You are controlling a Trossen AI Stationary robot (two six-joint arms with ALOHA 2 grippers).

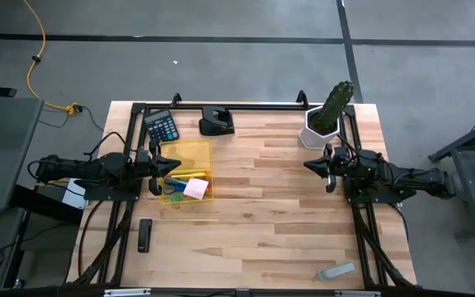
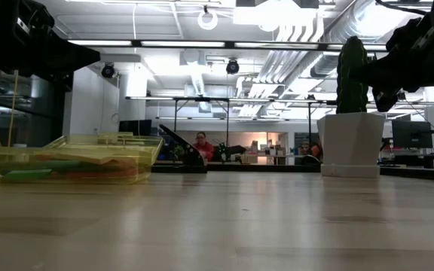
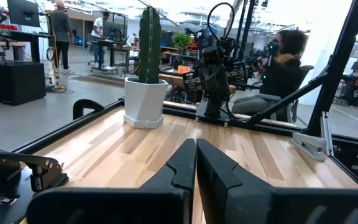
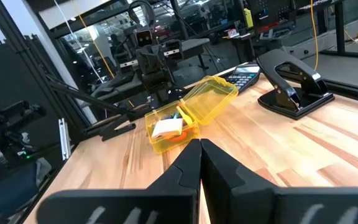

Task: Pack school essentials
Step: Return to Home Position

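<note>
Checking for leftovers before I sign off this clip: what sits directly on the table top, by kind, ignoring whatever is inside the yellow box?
Yellow box: 1
Calculator: 1
Black hole punch: 1
Potted cactus: 1
Small black bar-shaped item: 1
Small grey item: 1
Total: 6

The box (image 1: pixel 190 153) is yellow, pad (image 1: pixel 195 189) pink, cactus (image 1: pixel 336 103) green.

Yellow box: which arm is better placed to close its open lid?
Left. The left arm holds its shut jaws at the edge of the yellow box, beside the lid; the right arm waits across the table by the cactus pot.
</note>
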